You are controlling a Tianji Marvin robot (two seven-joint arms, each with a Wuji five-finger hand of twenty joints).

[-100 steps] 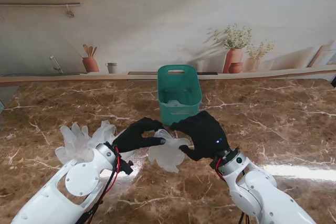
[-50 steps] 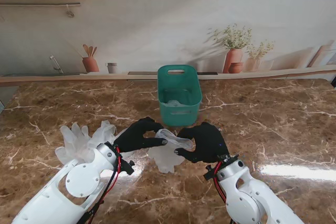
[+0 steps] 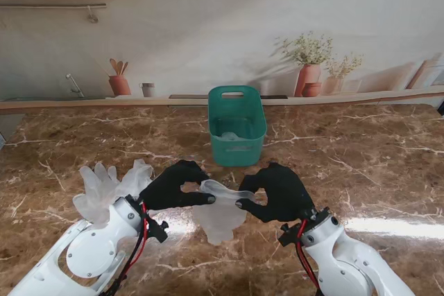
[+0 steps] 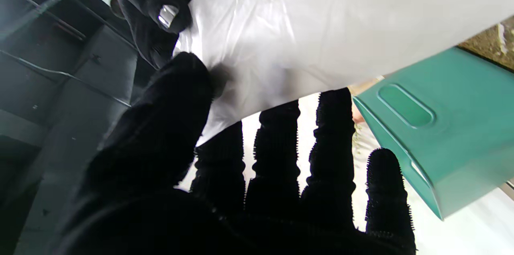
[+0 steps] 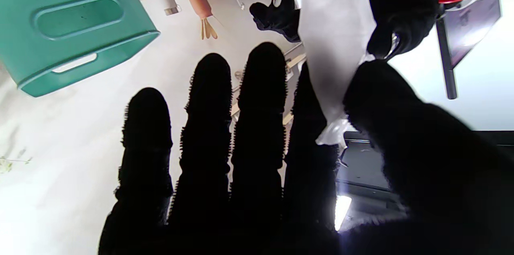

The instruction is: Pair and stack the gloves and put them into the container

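Gloves are the job, and one translucent glove (image 3: 220, 207) hangs at the centre of the stand's view, lifted off the table (image 3: 361, 164), its cuff stretched between both hands and its fingers drooping toward me. At about ten o'clock of it, the left hand (image 3: 175, 186) pinches one cuff corner between thumb and fingertips; the left wrist view shows the thumb pressed onto the film. At about two o'clock, the right hand (image 3: 277, 190) is clamped on the other corner in the same pinch, the other fingers held straight. Out at nine o'clock, well apart from the held one, more gloves (image 3: 111, 184) lie in a loose pile on the table. Farther off, at twelve o'clock, stands the green container (image 3: 236, 124), open, with something pale inside that I cannot make out.

Risks, as I judge them: the film is thin and slippery, so a two-corner pinch may slide free if the hands pull apart unevenly. The dangling fingers could also catch the container's near rim and fold outside it.
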